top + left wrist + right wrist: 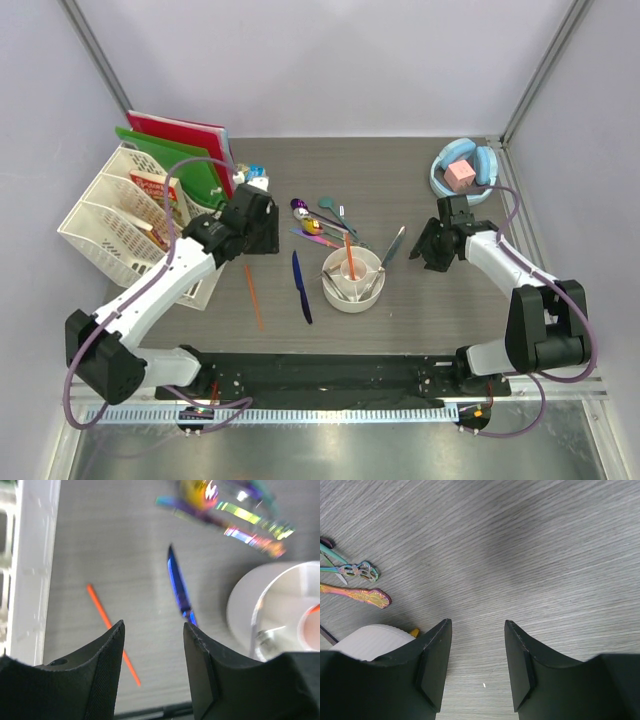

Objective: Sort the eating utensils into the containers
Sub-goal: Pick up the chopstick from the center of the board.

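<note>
Left pincer (153,647) is parted about halfway with nothing in it, you can see bare table (100,540) right through the gap. It's hanging off to the far left of the white cup (350,303). Right pincer (477,652) is spread fairly wide and is also empty, hovering just right of the cup and a touch beyond it.

The cup itself, the one with the inner walls, sits mid-table between the two arms. Inside it there's an orange piece (349,256) standing up in one compartment and a couple of silver pieces (372,284) in another. A grey-silver piece (393,246) runs up to the cup's far-right rim, can't tell if it's actually resting on it.

Just left of the cup the blue knife (301,287) lies flat, tip pointing away from the arms. Further left of the cup, apart from the knife, is an orange chopstick (254,297), also flat. Beyond the cup on its far-left side is a loose pile (320,222) of purple, teal and iridescent pieces, overlapping each other.

Way out left of the cup is a white lattice rack (110,225) with red and green folders (180,135) behind it. Far right of the cup, back corner, is a pair of light blue headphones (437,170) with a pink cube (459,175) on them.
</note>
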